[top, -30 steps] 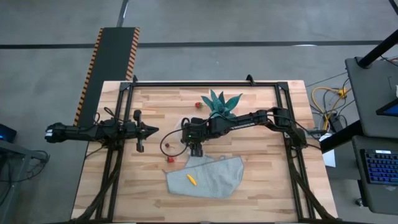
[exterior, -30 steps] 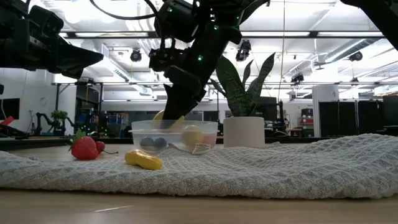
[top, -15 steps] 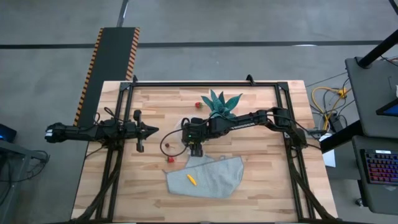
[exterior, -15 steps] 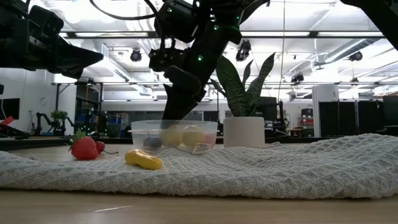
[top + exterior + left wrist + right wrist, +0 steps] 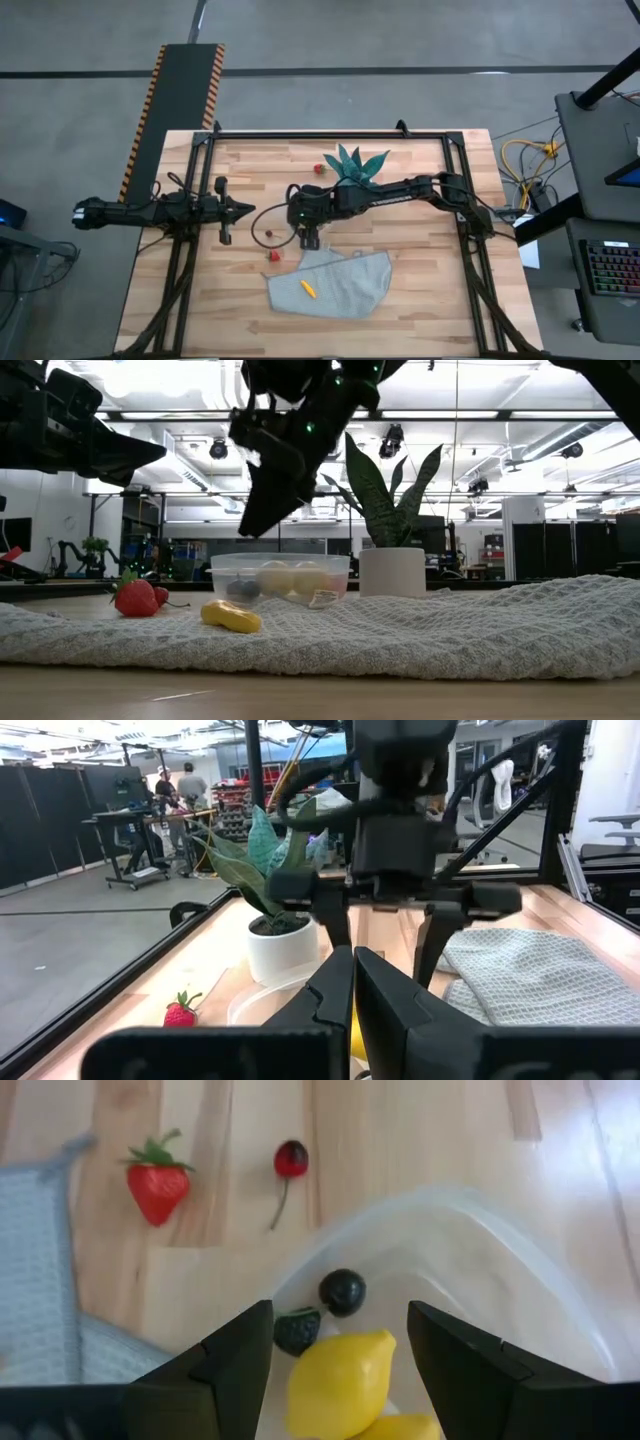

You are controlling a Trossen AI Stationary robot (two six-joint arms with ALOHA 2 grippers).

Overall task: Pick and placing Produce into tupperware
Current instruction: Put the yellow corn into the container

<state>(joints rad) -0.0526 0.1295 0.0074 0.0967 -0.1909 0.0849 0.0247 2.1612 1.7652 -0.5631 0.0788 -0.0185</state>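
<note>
Right wrist view: the right gripper (image 5: 340,1342) is hanging over the clear round container (image 5: 470,1270), fingers spread apart and gripping nothing. Inside the container a yellow lemon (image 5: 340,1385) is lying next to two dark berries (image 5: 342,1291), with the edge of a second yellow piece showing below the lemon. Outside on the wood, a strawberry (image 5: 157,1182) with a green cap and a small red cherry (image 5: 290,1158) on a stem are sitting near the grey cloth (image 5: 40,1270). In the low view the container is showing a whitish rim and see-through walls, with pale yellow and dark pieces visible through them; it is standing just beside the white plant pot (image 5: 391,572), and a yellow oval piece (image 5: 231,617) is lying on the cloth in front of it. In the high view the container is sitting near the table's (image 5: 430,290) middle, under the right gripper. The left gripper (image 5: 243,210) is waiting well to the left, fingers pressed together, as the left wrist view shows.
</note>
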